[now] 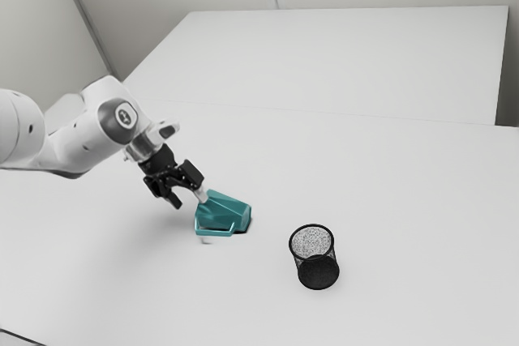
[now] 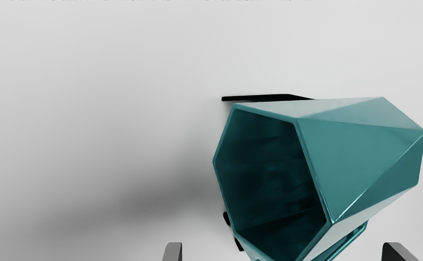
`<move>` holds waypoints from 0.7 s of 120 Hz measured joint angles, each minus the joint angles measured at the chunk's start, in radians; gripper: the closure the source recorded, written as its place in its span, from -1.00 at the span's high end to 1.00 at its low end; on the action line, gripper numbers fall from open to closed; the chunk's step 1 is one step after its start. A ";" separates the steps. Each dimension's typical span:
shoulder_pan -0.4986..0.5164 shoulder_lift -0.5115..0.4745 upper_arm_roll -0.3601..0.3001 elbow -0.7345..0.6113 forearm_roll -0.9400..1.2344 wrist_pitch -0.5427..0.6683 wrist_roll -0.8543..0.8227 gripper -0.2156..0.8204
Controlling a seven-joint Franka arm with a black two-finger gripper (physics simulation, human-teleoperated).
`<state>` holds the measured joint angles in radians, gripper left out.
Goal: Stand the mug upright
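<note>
With the exterior view read as a clock face, the black gripper (image 1: 188,198) is seen at about 10 o'clock from the mug (image 1: 229,210). Its fingers (image 2: 174,252) are spread wide and nothing is gripped between them; whether a fingertip brushes the rim cannot be told.

The teal mug lies on its side on the table (image 1: 389,176), not upright. Its mouth (image 2: 266,163) is turned toward about 9 o'clock, its base toward 3, and its handle (image 1: 215,233) reaches out toward 6 or 7.

A poor grip seems the chief danger. If the fingers were closed off-centre, the rim or handle could be met by one before the other, and the mug would be skidded or swivelled. The slanted facets could let it slip even from a centred squeeze, since flat pads would find little matching surface. If the hand were driven on toward 3 o'clock, the rim could be shoved instead of straddled. During righting, too early a release would let the mug topple back, its base not yet flat.

Farther out, at about 4 o'clock from the mug, a mesh holder (image 1: 315,257) stands well apart; it would be endangered only by a wide sweep.
</note>
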<state>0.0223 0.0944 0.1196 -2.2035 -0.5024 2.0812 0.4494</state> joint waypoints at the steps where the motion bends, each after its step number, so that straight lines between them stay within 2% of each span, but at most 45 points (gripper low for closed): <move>1: 0.000 0.000 0.000 -0.002 -0.003 0.003 0.002 0.58; 43: -0.019 0.037 0.000 -0.020 -0.167 0.104 0.123 0.58; 84: -0.019 0.060 0.000 -0.035 -0.278 0.126 0.220 0.58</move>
<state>0.0030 0.1540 0.1196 -2.2388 -0.7803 2.2073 0.6689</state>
